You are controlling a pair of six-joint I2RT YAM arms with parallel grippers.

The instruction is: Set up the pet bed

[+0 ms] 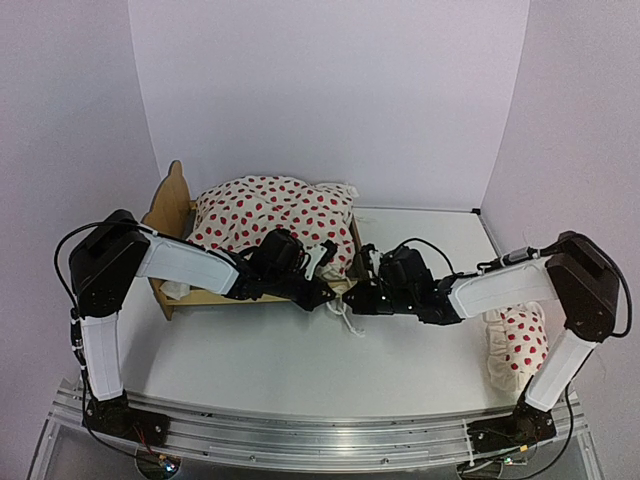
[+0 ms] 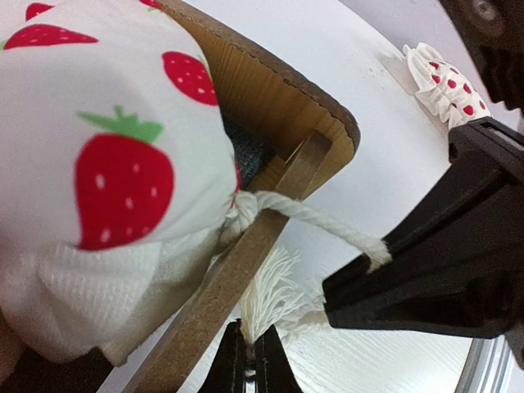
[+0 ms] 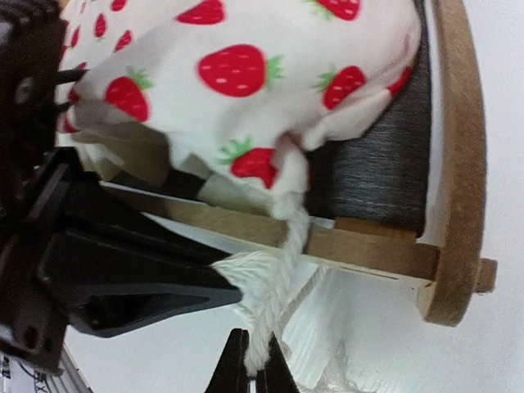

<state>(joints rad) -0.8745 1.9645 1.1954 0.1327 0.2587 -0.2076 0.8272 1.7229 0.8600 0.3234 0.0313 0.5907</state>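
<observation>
Right pincer (image 3: 252,360) clamped on white cord (image 3: 290,237) — left pincer (image 2: 248,348) pinched on fringe (image 2: 274,291) beside pet bed (image 2: 270,90).

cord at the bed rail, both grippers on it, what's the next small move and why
Probably draw the two ends apart to snug the tie. The cord runs from the duvet corner over the rail, the left gripper is shut on its frayed end and the right gripper on the other strand.

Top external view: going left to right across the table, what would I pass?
Headboard of the pet bed → red-spotted duvet → left gripper → right gripper, both pinching the white cord → red-spotted pillow.
</observation>
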